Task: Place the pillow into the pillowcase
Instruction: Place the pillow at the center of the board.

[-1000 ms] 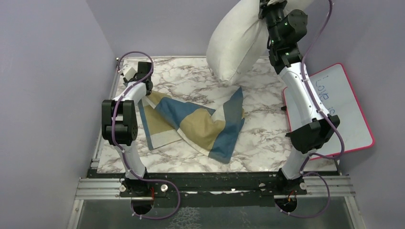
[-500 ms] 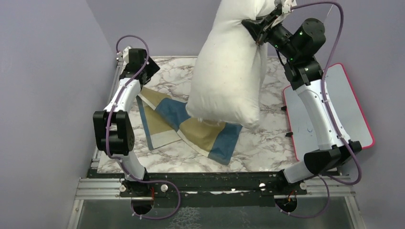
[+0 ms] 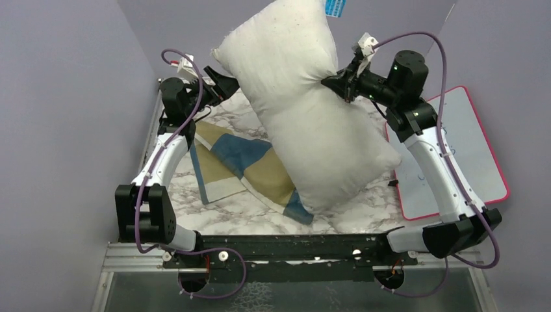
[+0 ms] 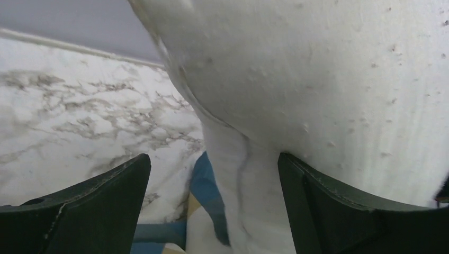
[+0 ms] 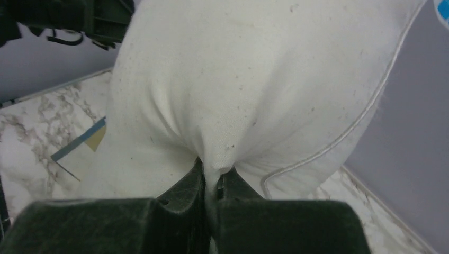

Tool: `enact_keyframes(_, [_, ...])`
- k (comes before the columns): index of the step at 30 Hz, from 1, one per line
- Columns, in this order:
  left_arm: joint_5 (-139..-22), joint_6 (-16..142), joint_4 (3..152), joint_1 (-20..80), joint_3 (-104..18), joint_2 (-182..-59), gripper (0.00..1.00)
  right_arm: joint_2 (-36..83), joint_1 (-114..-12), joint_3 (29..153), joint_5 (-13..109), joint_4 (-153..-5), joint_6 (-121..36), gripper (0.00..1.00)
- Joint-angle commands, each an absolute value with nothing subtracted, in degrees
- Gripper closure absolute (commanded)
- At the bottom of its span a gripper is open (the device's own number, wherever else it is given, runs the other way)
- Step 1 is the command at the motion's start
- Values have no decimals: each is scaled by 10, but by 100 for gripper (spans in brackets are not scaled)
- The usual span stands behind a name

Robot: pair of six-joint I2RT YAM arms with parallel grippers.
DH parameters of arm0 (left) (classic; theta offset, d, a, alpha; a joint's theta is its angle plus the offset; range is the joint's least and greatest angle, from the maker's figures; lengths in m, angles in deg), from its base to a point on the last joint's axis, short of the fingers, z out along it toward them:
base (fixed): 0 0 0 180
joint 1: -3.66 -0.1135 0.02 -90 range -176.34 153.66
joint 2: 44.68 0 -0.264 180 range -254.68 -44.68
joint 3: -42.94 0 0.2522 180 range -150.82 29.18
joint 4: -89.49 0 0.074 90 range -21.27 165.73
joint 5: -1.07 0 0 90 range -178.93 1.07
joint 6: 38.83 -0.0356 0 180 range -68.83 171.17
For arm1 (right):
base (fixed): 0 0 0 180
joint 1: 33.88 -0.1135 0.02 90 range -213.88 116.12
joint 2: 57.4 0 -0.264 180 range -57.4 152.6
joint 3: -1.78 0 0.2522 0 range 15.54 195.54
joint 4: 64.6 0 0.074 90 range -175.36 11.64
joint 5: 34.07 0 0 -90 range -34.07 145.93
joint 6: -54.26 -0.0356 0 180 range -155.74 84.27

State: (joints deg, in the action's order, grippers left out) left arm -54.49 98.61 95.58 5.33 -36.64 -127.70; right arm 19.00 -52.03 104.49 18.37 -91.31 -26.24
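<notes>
My right gripper (image 3: 338, 83) clenches a pinch of the pillow (image 3: 318, 130), holding it tilted with its lower end over the pillowcase (image 3: 237, 159) spread on the table (image 3: 364, 195). My left gripper (image 3: 224, 83) stands wide apart at the pillow's upper edge (clamping nothing).

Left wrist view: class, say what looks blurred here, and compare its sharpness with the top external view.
Left wrist view: the plump off-white fabric pillow is smeared along its upper-left edge; top external view: evenly lit, veins of the white marble-patterned table crisp.
</notes>
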Motion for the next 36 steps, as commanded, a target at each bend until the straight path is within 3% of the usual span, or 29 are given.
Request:
enact_keyframes(1, [-513,1053,1022,82,-294,-1271,12,259,-518,1080,306,-987,-216,100])
enact_keyframes(4, [-520,1075,1019,87,-240,-1282,20,316,-518,1101,364,-1038,-221,91])
enact_keyframes(7, [-561,1062,922,87,-223,-1295,25,365,-518,1157,446,-1076,-259,69])
enact_keyframes(12, [-677,962,737,84,-264,-1297,23,377,-518,1192,477,-1063,-341,34])
enact_keyframes(14, [-733,948,706,84,-265,-1277,20,371,-524,1181,441,-1029,-354,9])
enact_keyframes(15, [-764,948,691,84,-263,-1268,19,369,-531,1174,437,-1010,-354,3])
enact_keyframes(20, [-906,994,615,84,-249,-1237,15,399,-568,1164,460,-941,-314,0])
enact_keyframes(23, [-933,1000,600,83,-229,-1226,13,451,-587,1205,513,-943,-296,0])
enact_keyframes(29, [-882,1003,629,84,-174,-1233,5,594,-593,1309,518,-956,-276,0])
enact_keyframes(36, [-815,1031,737,87,-143,-1291,5,733,-596,1405,526,-985,-216,1])
